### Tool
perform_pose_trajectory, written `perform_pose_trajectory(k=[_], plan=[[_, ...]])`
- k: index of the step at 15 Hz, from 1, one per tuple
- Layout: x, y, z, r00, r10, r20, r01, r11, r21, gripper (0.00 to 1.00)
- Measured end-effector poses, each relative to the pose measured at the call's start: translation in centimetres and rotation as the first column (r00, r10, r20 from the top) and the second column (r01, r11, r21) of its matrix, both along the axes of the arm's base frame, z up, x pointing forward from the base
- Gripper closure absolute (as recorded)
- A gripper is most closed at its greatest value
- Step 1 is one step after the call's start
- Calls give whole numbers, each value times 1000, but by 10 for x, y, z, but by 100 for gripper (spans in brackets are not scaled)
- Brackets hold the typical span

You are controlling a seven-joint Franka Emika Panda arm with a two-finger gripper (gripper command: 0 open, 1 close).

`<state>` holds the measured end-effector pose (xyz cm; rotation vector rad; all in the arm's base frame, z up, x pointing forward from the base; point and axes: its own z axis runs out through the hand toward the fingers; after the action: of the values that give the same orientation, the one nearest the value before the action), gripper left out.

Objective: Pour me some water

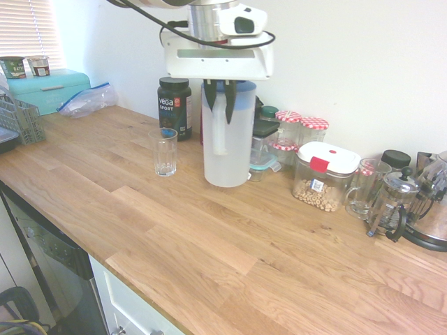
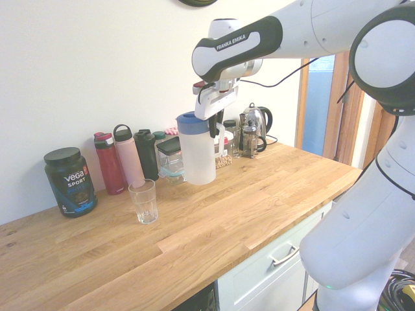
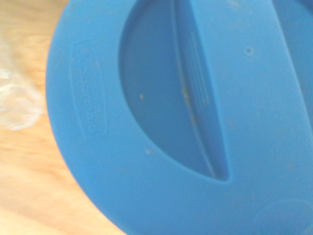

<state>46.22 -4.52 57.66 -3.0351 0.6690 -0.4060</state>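
The water jug, tall, frosted white with a blue lid, hangs upright from the jaws, which are closed narrow on the top of its side handle. In the first exterior view its base looks to be just clear of the tabletop, though whether it is lifted or touching cannot be told for sure. It sits near the back edge of the tabletop, about midway along the row of things against the wall. The gripper points steeply down over the lid, and the wrist view is nearly filled by the lid's blue top with its recessed half-moon flap.

A clear, ribbed drinking glass stands upright just beside the jug, apart from it and a little nearer the front edge; it looks empty. Behind the glass, close to the wall, stands a black Vega Sport tub.

On the jug's other side, along the back edge, are stacked clear food boxes, three jars with red checked lids, a lidded container of chickpeas, a glass mug, a French press and a kettle. The second exterior view also shows a red bottle, a pink bottle and a dark bottle against the wall. At the far end of the tabletop lie a plastic bag and a teal bread bin.
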Motion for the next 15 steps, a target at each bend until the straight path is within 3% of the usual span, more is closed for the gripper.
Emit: perform_pose_trajectory(k=[4, 7, 15], plan=[[-1, 60, -6, 990, 129, -57, -133, 988, -83, 100], [-6, 90, -12, 970, 215, -110, -230, 963, -143, 100], [-8, 141, -47, 876, 385, -291, -463, 841, -279, 100]])
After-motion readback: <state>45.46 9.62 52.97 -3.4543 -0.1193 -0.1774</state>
